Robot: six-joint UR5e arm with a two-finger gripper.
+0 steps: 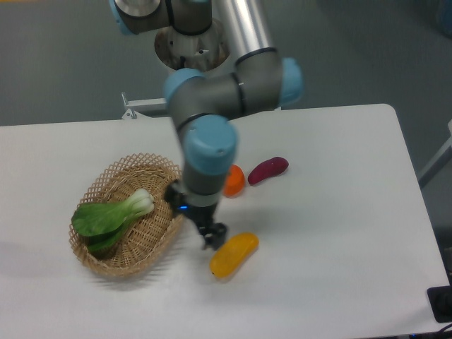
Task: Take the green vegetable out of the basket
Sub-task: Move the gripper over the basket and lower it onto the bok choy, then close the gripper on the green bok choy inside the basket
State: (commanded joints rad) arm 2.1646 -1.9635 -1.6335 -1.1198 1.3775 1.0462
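The basket sits on the left part of the white table, an oval of tan wicker with an open lattice rim. The green vegetable lies inside it, toward the left half: dark green leaves reach the left rim, and the pale stalk base points up and right toward the basket's middle. Nothing is touching it.

My gripper hangs over the basket's right rim, just right of the stalk base and apart from it. One dark finger shows below my wrist, outside the rim and close to the upper end of the yellow fruit; the other side is dark against the wicker. My fingers are spread. I see nothing held between them.

The yellow fruit lies on the table just right of the basket, oblong and tilted up to the right. Above it, an orange is partly hidden behind my forearm. Right of the orange, near it, lies the purple sweet potato, also tilted up to the right. My arm's base column stands at the far edge of the table.
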